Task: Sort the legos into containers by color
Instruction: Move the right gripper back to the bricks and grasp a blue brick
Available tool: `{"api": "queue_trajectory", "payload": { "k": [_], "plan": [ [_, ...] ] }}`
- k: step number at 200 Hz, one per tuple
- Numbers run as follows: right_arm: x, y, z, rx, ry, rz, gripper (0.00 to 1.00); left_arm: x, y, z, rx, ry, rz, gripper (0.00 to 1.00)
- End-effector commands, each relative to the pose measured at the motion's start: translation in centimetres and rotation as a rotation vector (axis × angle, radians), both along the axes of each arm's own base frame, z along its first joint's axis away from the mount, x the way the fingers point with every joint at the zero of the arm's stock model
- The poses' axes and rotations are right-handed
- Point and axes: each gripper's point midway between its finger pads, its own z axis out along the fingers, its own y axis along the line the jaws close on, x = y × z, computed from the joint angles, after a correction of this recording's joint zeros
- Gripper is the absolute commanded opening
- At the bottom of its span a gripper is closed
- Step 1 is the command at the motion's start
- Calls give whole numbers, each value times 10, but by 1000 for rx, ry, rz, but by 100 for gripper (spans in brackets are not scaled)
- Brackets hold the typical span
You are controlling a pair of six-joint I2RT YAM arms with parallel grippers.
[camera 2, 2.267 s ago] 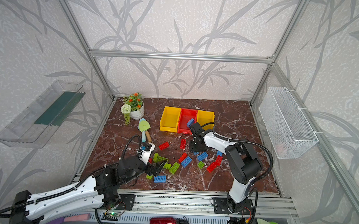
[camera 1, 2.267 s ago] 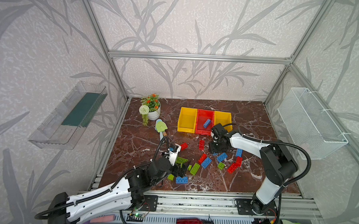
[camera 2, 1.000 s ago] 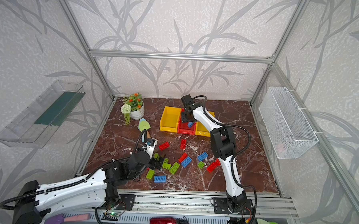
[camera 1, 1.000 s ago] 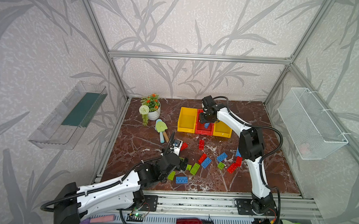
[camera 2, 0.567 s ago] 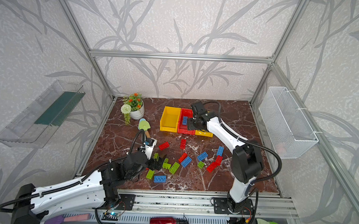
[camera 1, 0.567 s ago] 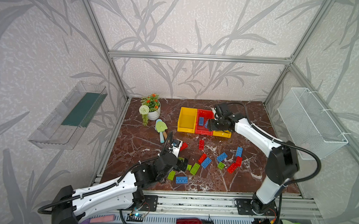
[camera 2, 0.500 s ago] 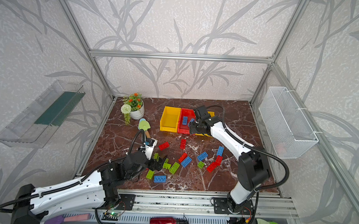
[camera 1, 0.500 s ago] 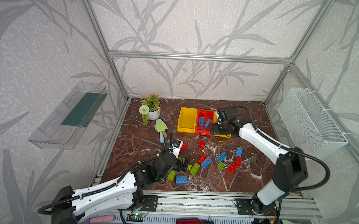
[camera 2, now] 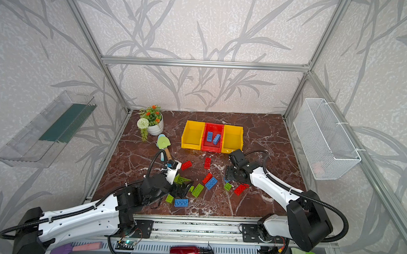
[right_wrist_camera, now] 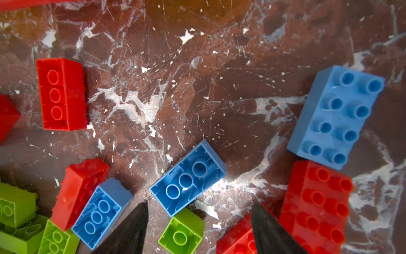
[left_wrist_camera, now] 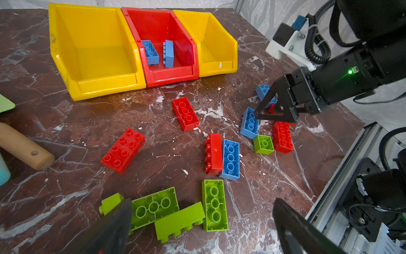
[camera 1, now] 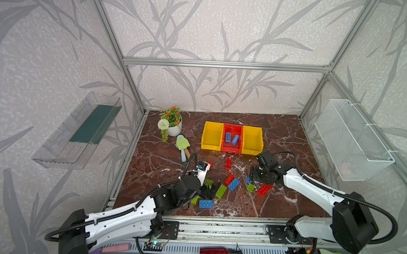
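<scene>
Worktop [camera 1: 154, 158] of brown veined marble carries, at its left rear, a white pot of orange flowers [camera 1: 173, 125] with a green toy trowel [camera 1: 183, 145] on a wooden handle just beside it. Nearer the front, the white left arm [camera 1: 123, 219] reaches in. Its jaws stand wide apart, clamped on nothing, above a cluster of lime green studded plastic bricks [left_wrist_camera: 153, 206]. A lone blue brick [camera 1: 205, 203] lies near them by the front edge.

At the rear middle stand three joined open-top plastic bins: a left yellow bin [camera 1: 211, 145], a red bin [camera 1: 231, 149] and a right yellow bin [camera 1: 252, 149]. Two blue bricks [left_wrist_camera: 150, 52] sit inside the red bin. In front of the bins, loose red bricks [camera 1: 228, 163] and an upturned blue brick [camera 1: 233, 184] lie scattered on the marble.

Farther right, the white right arm [camera 1: 308, 188] points its jaws down at the worktop. They are apart and hold nothing, with a small lime green brick [right_wrist_camera: 182, 231] below the gap. A white wire basket [camera 1: 352, 143] hangs on the right wall.
</scene>
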Motion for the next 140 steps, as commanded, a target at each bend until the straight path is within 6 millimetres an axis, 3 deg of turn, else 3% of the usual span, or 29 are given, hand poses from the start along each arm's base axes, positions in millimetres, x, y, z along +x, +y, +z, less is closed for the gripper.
{"api": "queue_trajectory", "payload": {
  "k": [1, 90, 140],
  "plan": [
    [6, 8, 2, 85, -34, -77, 76, -3, 0, -1, -24, 9, 1, 99],
    [28, 33, -22, 124, 38, -88, 74, -3, 24, -1, -14, -28, 59, 99],
    [38, 41, -28, 65, 71, -44, 51, -3, 31, -4, -5, -25, 80, 99]
  ]
}}
